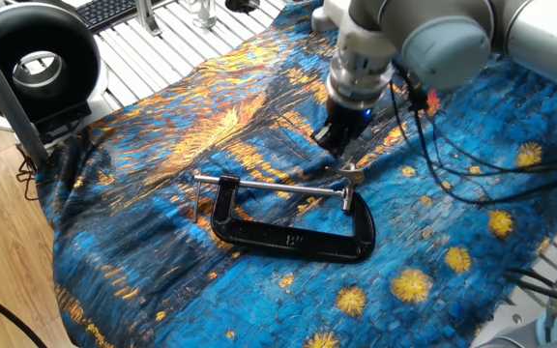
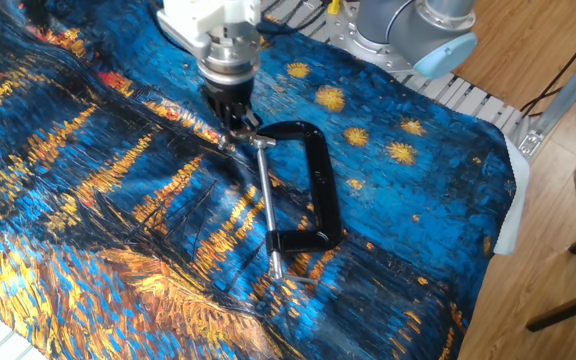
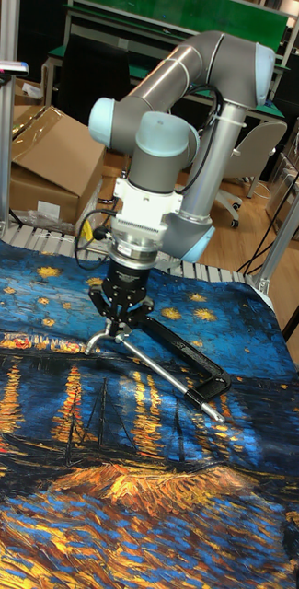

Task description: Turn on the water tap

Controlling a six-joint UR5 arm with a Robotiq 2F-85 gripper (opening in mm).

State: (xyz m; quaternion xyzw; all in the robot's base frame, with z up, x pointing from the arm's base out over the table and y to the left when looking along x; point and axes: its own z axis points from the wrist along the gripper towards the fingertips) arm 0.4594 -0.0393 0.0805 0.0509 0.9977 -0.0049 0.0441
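Note:
The water tap (image 1: 352, 175) is a small silver tap with a curved spout, at the end of the long silver screw of a black C-clamp (image 1: 288, 237) that lies flat on the blue and orange painted cloth. In the other fixed view the water tap (image 2: 253, 143) sits at the clamp's end by the gripper, and in the tall view the water tap (image 3: 103, 340) lies left of the clamp frame (image 3: 190, 354). My gripper (image 1: 337, 143) points down just above and behind the tap, its fingers shut with nothing between them. The gripper (image 2: 234, 122) and the tall view's gripper (image 3: 121, 324) show the same.
Black cables (image 1: 453, 184) hang from the wrist across the cloth to the right. A black ring-shaped device (image 1: 37, 58) stands off the cloth at the far left. The cloth ends at the table's slatted edge (image 2: 478, 100). A cardboard box (image 3: 39, 156) stands behind the table.

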